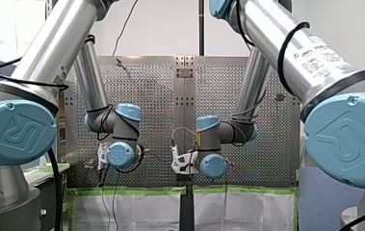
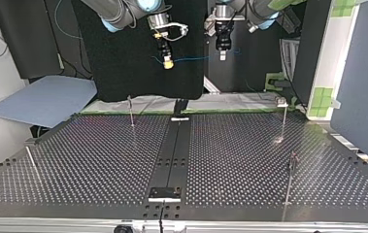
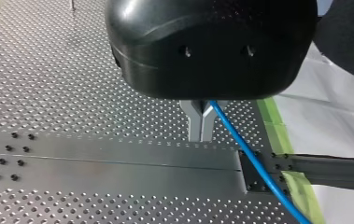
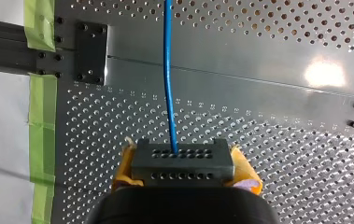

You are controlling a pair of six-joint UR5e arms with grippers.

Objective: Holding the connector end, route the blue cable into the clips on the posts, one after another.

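Observation:
Both grippers hang high above the perforated table [image 2: 99,160], side by side. In the right wrist view my right gripper [image 4: 184,169] is shut with its yellow pads [image 4: 124,164] on a dark grey connector block [image 4: 182,156]. The blue cable [image 4: 167,79] leaves the block's face and runs ahead. My left gripper [image 3: 200,136] has its metal fingers shut on the blue cable [image 3: 254,163], which trails away beside it. In the top view the cable [image 2: 196,59] spans between my right gripper [image 2: 168,63] and my left gripper [image 2: 223,54]. Thin posts [image 2: 131,110] [image 2: 284,119] [image 2: 291,179] stand on the table, with no cable on them.
Another thin post [image 2: 31,162] leans near the table's edge at the top view's left. A dark rail [image 2: 172,155] runs down the table's middle. Green tape [image 4: 39,121] and a white sheet [image 3: 333,112] border the table edge under the grippers. A blue-grey board [image 2: 41,99] lies beyond the table.

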